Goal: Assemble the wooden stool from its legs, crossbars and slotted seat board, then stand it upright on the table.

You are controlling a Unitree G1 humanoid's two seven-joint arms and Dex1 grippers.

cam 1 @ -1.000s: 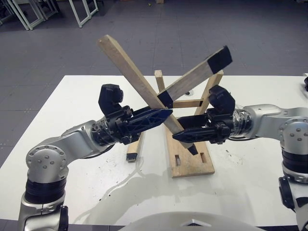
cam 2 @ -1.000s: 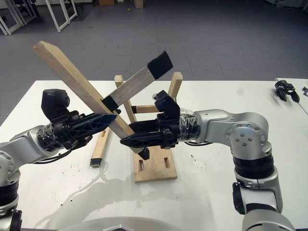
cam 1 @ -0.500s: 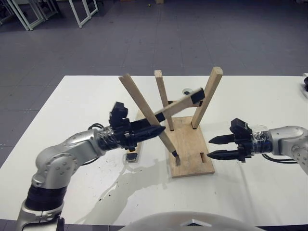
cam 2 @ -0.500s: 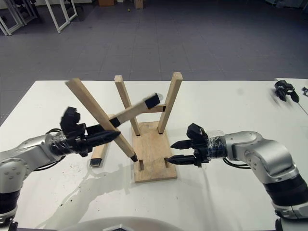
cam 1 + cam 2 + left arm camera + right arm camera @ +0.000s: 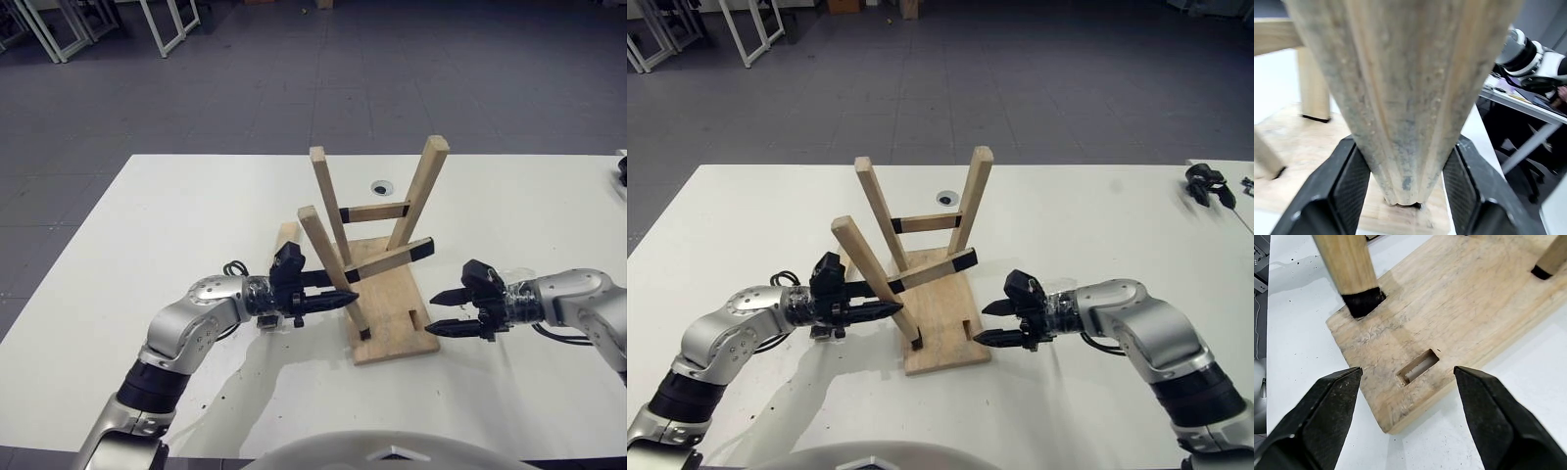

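Left claw (image 5: 338,299) clamps the third leg (image 5: 328,257), seated at the seat board's (image 5: 392,313) seven o'clock; my right claw (image 5: 434,313) hangs spread at five. Left wrist: pads (image 5: 1352,181) pinch that leg. Right wrist: empty slot (image 5: 1418,367) ahead, so I judge a fourth leg comes next.

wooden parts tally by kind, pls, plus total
Upright legs: 3
Crossbars: 2
Seat board: 1
Loose wooden piece lying flat: 1
Total: 7
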